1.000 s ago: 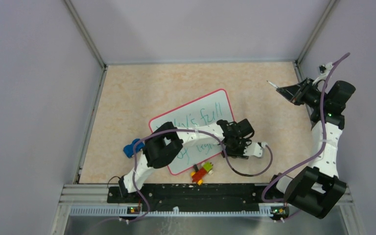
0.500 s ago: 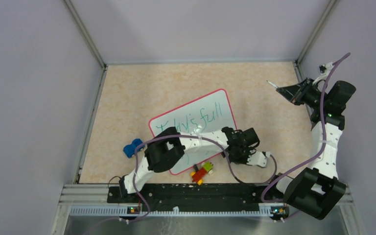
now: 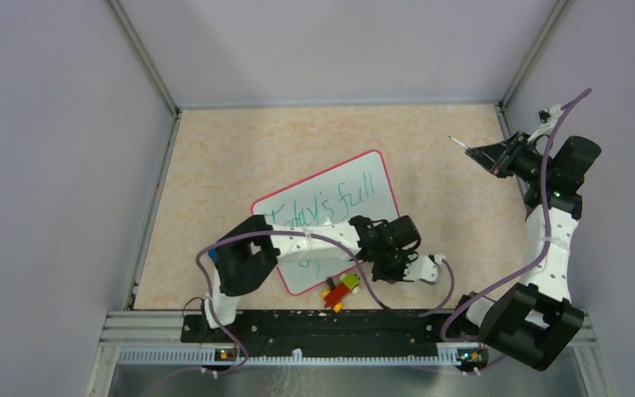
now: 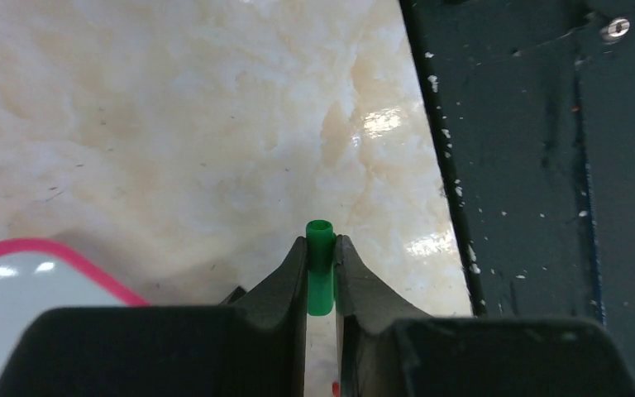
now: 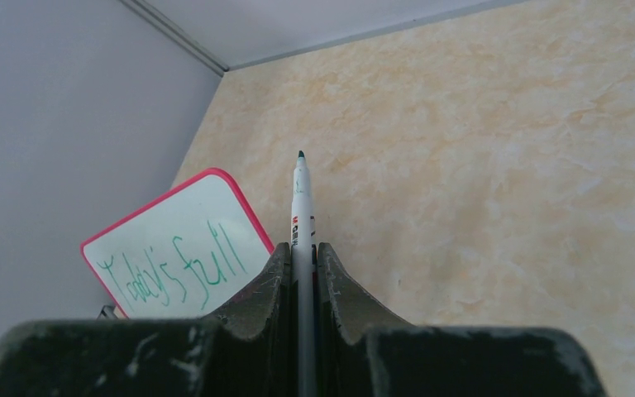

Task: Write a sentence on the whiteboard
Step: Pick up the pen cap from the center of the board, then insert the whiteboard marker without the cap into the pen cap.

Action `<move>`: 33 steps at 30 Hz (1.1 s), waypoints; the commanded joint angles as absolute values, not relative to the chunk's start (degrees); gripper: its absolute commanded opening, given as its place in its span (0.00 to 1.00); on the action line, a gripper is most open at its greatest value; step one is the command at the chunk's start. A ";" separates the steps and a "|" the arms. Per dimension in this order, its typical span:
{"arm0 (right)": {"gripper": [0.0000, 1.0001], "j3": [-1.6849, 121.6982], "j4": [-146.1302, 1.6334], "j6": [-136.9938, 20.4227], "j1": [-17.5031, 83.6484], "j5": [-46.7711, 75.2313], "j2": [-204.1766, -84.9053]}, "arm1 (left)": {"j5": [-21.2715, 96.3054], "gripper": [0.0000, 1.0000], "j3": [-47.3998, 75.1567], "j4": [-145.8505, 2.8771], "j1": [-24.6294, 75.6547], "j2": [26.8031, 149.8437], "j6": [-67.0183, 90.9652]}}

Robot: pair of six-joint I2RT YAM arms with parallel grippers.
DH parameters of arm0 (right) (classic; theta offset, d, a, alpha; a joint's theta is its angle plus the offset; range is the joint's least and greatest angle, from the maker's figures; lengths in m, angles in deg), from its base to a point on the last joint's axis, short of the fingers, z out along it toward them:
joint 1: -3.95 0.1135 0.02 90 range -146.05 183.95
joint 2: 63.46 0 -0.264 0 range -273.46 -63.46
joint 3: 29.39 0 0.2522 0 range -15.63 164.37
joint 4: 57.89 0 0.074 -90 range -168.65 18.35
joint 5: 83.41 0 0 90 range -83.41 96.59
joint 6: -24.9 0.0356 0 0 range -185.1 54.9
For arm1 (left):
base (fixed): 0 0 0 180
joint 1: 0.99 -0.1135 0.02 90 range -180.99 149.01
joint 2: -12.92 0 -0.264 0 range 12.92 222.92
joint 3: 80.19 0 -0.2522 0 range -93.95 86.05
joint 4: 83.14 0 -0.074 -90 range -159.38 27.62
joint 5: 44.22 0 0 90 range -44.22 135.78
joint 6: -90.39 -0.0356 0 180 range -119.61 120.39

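Observation:
The whiteboard (image 3: 355, 172) lies tilted in the middle of the table, and its pink-rimmed corner shows in the left wrist view (image 4: 16, 281). On it the sentence (image 3: 322, 205) reads "Today's full" in green (image 5: 174, 269). My left arm hides most of a second line. My left gripper (image 3: 386, 266) hovers off the board's near right corner, shut on a green marker cap (image 4: 320, 265). At the far right, my right gripper (image 3: 484, 153) is raised and shut on the white marker (image 5: 301, 207), its uncapped tip pointing toward the board.
A small toy of red, yellow and green bricks (image 3: 341, 289) lies just off the board's near edge. The dark base rail (image 3: 314, 327) runs along the near side, close to my left gripper (image 4: 546, 165). Grey walls enclose the table.
My left gripper's jaws closed on the green cap. The left arm's elbow swung left and the wrist shifted slightly toward the near side. The right arm and marker stayed still.

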State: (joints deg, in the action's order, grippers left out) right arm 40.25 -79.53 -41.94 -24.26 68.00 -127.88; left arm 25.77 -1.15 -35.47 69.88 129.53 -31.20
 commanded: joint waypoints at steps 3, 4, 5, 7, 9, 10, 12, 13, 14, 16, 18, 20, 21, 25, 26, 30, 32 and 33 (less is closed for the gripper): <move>0.00 42.11 -76.85 -42.12 -24.67 71.04 -125.84 | 24.33 0.00 3.15 -43.70 69.77 116.29 -31.04; 0.00 42.20 -76.64 -41.96 -24.68 71.42 -125.74 | 24.75 0.00 2.68 -42.94 69.77 115.56 -31.22; 0.00 42.37 -76.46 -41.90 -24.66 71.84 -125.74 | 25.43 0.00 2.02 -41.97 69.77 115.00 -31.13; 0.00 42.67 -76.02 -41.69 -24.62 73.05 -125.88 | 26.61 0.00 1.45 -40.86 69.77 113.50 -31.78; 0.00 42.90 -75.18 -40.87 -24.59 74.60 -126.02 | 27.66 0.00 1.23 -40.71 69.62 111.44 -31.70; 0.00 43.15 -75.02 -40.69 -24.56 75.04 -126.06 | 27.39 0.00 0.89 -39.84 69.55 110.09 -32.17; 0.00 43.84 -75.39 -40.82 -24.39 75.83 -126.13 | 26.92 0.00 2.36 -39.88 69.59 105.84 -35.09; 0.00 44.51 -76.14 -41.47 -24.28 76.27 -126.28 | 27.38 0.00 4.09 -40.98 69.59 103.23 -37.29; 0.00 45.28 -77.23 -42.45 -24.20 76.78 -126.45 | 28.57 0.00 5.49 -41.84 69.73 100.57 -40.07; 0.00 47.14 -79.96 -44.28 -23.82 77.85 -126.95 | 33.76 0.00 6.69 -42.56 69.81 96.61 -43.67; 0.00 48.61 -82.72 -46.21 -23.11 78.76 -127.32 | 37.96 0.00 8.26 -44.04 69.77 93.33 -47.96; 0.00 50.02 -85.73 -48.66 -22.00 79.01 -127.59 | 40.64 0.00 10.05 -46.57 69.85 90.12 -52.52; 0.00 50.60 -87.31 -50.08 -21.29 79.12 -127.68 | 41.67 0.00 11.10 -48.27 69.85 88.50 -54.26; 0.00 51.37 -90.53 -52.04 -18.19 79.79 -127.57 | 44.47 0.00 18.06 -58.40 69.85 81.33 -62.56; 0.00 51.29 -90.67 -52.11 -17.33 80.37 -127.47 | 45.00 0.00 20.23 -61.37 69.85 79.53 -65.14; 0.00 51.37 -91.90 -52.81 -14.44 82.58 -126.06 | 47.29 0.00 25.70 -68.42 69.85 74.71 -71.04; 0.00 51.61 -92.09 -52.60 -12.99 84.05 -125.04 | 48.51 0.00 26.20 -68.51 69.85 73.85 -71.63; 0.00 51.63 -92.20 -52.39 -12.07 84.65 -124.51 | 49.32 0.00 26.38 -68.51 69.85 73.52 -71.67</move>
